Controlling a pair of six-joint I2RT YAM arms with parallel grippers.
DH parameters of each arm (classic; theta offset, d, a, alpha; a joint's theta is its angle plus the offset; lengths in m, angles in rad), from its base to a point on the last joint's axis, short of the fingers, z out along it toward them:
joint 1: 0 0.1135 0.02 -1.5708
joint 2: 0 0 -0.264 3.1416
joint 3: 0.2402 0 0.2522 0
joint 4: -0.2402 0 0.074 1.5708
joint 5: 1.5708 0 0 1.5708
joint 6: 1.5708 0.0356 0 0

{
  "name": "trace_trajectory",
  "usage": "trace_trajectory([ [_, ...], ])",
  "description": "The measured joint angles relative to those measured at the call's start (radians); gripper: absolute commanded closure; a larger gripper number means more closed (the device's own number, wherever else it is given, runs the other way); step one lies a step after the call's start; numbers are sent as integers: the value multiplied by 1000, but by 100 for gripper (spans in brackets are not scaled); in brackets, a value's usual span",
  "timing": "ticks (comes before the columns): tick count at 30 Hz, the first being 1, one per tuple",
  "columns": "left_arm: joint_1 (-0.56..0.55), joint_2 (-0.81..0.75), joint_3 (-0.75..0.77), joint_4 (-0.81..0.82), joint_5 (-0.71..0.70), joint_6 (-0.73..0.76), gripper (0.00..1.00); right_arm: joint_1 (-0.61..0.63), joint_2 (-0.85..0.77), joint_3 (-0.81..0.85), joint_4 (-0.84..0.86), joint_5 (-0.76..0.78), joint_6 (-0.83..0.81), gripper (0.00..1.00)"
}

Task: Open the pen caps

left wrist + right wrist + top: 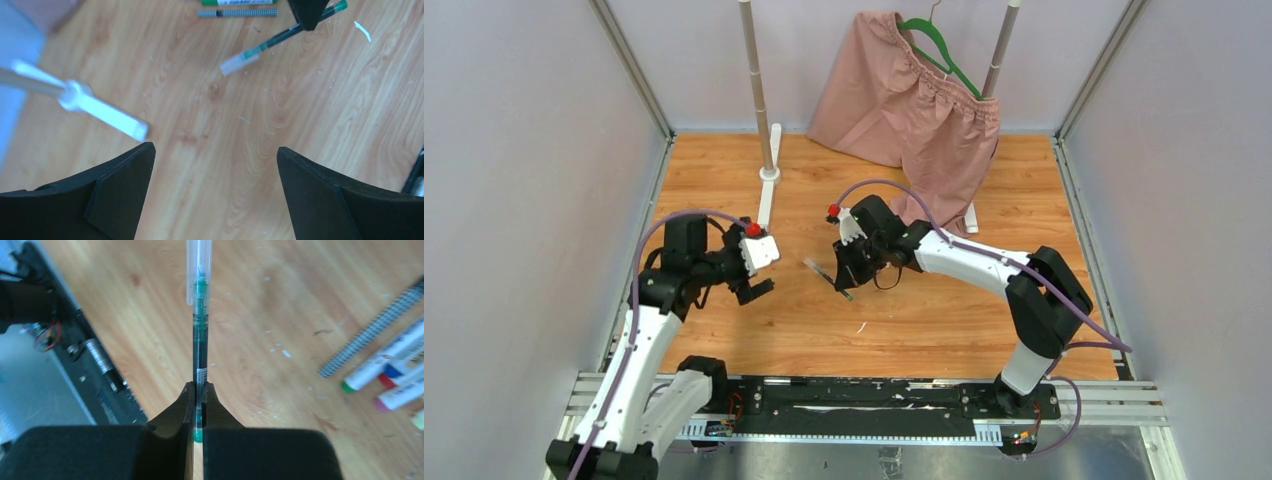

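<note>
My right gripper (199, 386) is shut on the tail of a thin green pen (200, 345), held at a slant above the wooden table. The pen's clear cap (199, 270) sits on its far end, pointing towards the left arm. In the top view this gripper (846, 280) is at mid-table and the capped end (812, 264) sticks out to the left. My left gripper (215, 150) is open and empty, a little short of the clear cap (240, 62); in the top view it (759, 290) hangs left of the pen. Several capped markers (385, 365) lie beside the right gripper.
A grey patterned pen (372, 335) lies by the markers. A garment rack's white base (767, 200) and poles (759, 90) stand at the back, with pink shorts (914, 100) on a green hanger. A black rail (864, 395) runs along the near edge. A white scrap (861, 327) lies mid-table.
</note>
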Motion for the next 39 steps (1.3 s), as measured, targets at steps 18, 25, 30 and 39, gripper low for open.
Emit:
trace_trajectory([
  [18,-382,-225,-185,-5,-119,746,23,0,-25,35,51,-352,129,100],
  [25,-393,-211,-185,7,-129,854,32,0,-30,35,122,-415,200,100],
  [30,-394,-190,-185,35,-153,871,41,5,-30,35,143,-435,222,100],
  [39,-394,-117,-174,154,-218,761,74,14,-30,38,137,-440,233,100],
])
